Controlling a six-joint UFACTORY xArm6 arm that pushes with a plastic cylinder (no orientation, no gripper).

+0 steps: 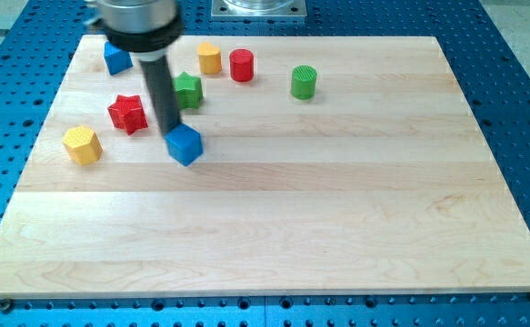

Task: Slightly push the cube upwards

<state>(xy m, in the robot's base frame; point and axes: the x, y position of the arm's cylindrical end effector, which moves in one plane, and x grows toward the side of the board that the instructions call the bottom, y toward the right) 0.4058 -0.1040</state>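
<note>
The blue cube (185, 144) sits on the wooden board (337, 200), left of centre. My tip (170, 132) stands right at the cube's upper left edge, touching or almost touching it. The dark rod rises from there to the view's top and hides part of the green star-shaped block (189, 91).
A red star-shaped block (127, 113) and a yellow hexagonal block (82, 144) lie left of the cube. Another blue block (115, 59), a yellow block (210, 58), a red cylinder (241, 65) and a green cylinder (304, 82) lie near the top.
</note>
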